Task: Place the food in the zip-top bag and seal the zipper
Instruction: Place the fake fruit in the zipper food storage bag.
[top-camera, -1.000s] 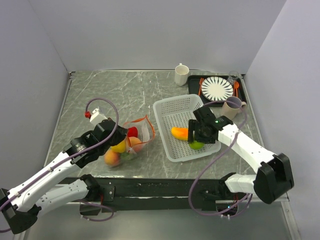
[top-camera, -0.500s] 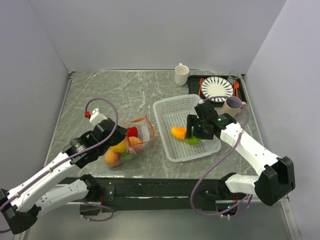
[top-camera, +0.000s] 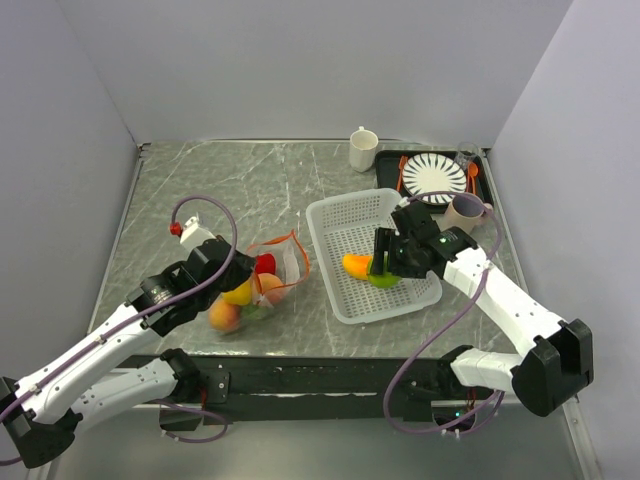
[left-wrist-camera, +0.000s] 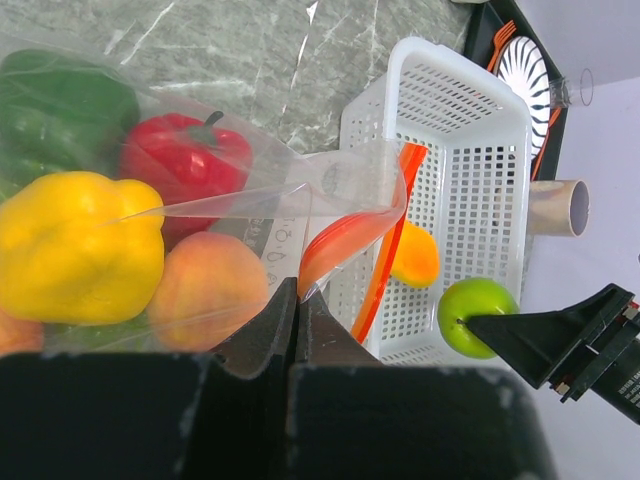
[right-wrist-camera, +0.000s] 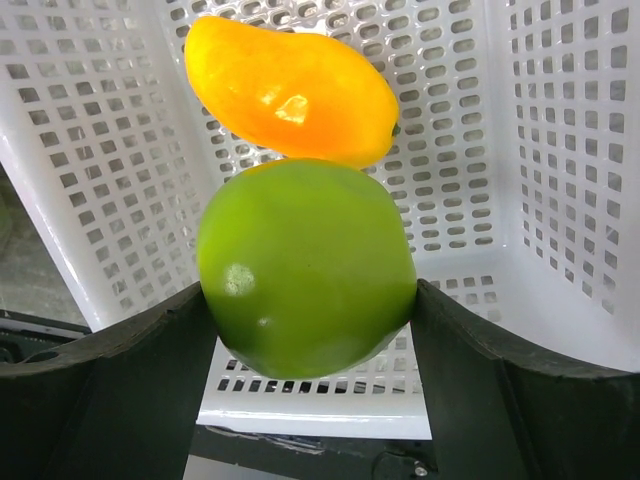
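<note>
Grips the green apple (right-wrist-camera: 305, 265) across its middle in the closed jaws of the right gripper (top-camera: 386, 268), over the white basket (left-wrist-camera: 480, 130) and the orange piece (right-wrist-camera: 290, 90). Pinches the limp zip-top bag (left-wrist-camera: 330, 185) near its zipper (left-wrist-camera: 385, 250) between the pressed-together jaws of the left gripper (left-wrist-camera: 295, 310). Probably light, hard, glossy and slippery: best squeezed at the widest part.

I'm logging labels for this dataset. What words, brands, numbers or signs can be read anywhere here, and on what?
Zip-top bag: a short patch of dark print on the clear plastic near the mouth, too small and blurred to read.
White basket, cup, plate: no words, brands or numbers visible.
</note>
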